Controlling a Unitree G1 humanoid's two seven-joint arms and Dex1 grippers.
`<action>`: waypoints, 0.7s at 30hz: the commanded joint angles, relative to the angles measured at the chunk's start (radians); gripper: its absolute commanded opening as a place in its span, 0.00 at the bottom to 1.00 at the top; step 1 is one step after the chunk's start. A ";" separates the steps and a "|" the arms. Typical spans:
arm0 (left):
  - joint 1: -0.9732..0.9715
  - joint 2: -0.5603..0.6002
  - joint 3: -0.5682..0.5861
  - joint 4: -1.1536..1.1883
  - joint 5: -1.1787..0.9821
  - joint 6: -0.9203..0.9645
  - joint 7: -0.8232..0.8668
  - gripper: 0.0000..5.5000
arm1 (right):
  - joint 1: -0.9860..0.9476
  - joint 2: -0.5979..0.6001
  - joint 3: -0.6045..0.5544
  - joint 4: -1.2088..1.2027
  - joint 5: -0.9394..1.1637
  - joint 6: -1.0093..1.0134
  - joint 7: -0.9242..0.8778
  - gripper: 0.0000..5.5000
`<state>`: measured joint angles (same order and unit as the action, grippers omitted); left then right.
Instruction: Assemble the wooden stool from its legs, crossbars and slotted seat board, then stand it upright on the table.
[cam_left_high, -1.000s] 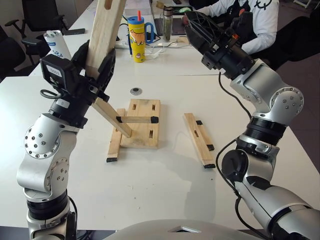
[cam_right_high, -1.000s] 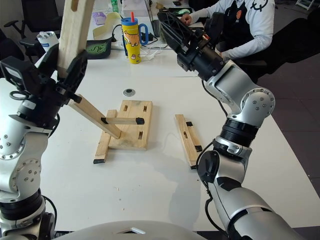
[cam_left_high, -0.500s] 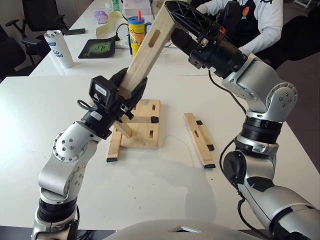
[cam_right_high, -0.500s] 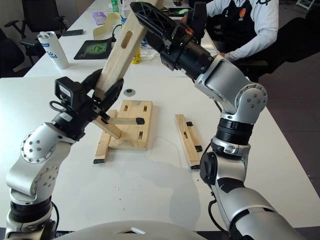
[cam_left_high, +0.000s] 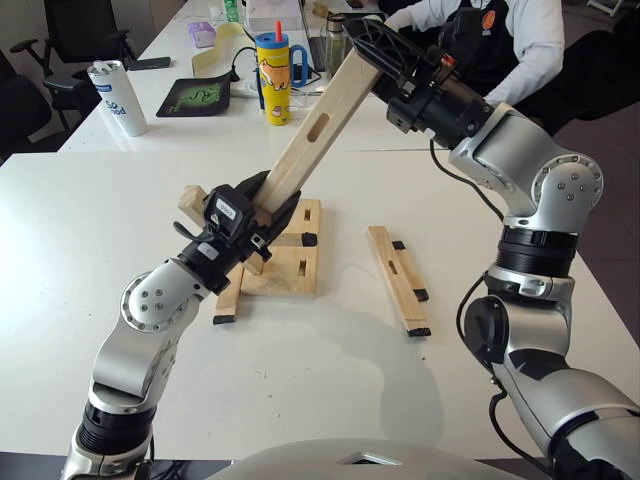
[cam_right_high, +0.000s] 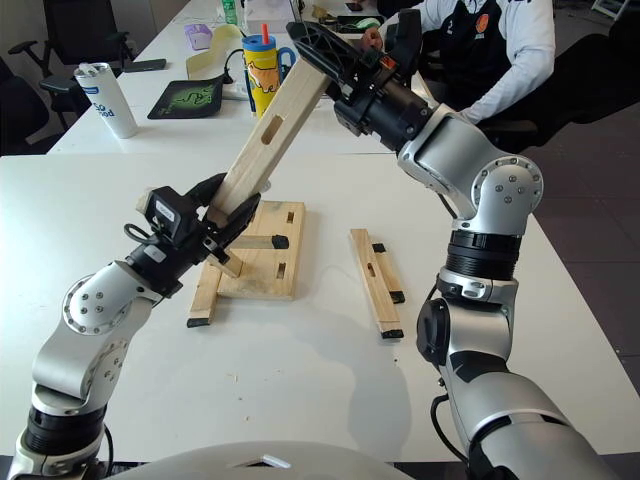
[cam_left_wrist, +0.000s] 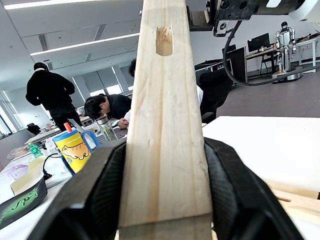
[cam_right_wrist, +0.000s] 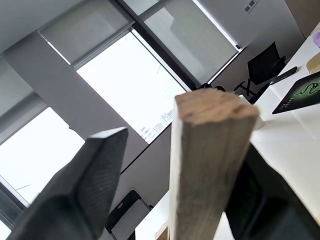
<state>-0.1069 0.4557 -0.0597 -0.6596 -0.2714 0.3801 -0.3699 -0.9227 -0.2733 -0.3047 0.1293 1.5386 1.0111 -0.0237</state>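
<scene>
The left jaws clamp the tilted leg (cam_left_high: 318, 128) low, its foot in the air well above the board (cam_left_high: 295, 262) lying on the tabletop (cam_left_high: 330, 360). The right jaws stand apart around its top end (a gap shows on one side), so the leg could swing and knock the board askew. Beyond, a cup (cam_left_high: 273, 70) holds a straw.

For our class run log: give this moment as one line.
left gripper: shut on leg | right gripper: open at leg's top | seat board: flat on table
</scene>
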 joint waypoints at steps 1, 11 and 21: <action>0.023 0.010 0.011 0.003 0.013 0.007 -0.011 0.38 | -0.022 -0.011 0.000 0.000 -0.019 -0.001 0.031 0.39; 0.026 0.008 0.029 0.002 0.008 0.005 -0.021 0.38 | -0.012 -0.014 -0.006 0.016 -0.044 0.011 0.052 0.19; 0.033 -0.025 0.057 -0.010 -0.086 0.006 -0.052 0.54 | 0.013 -0.020 -0.016 -0.002 -0.047 0.014 0.057 0.19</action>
<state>-0.0730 0.4363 -0.0157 -0.6628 -0.3443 0.3778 -0.4166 -0.9156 -0.2795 -0.3080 0.1396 1.4990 1.0257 0.0246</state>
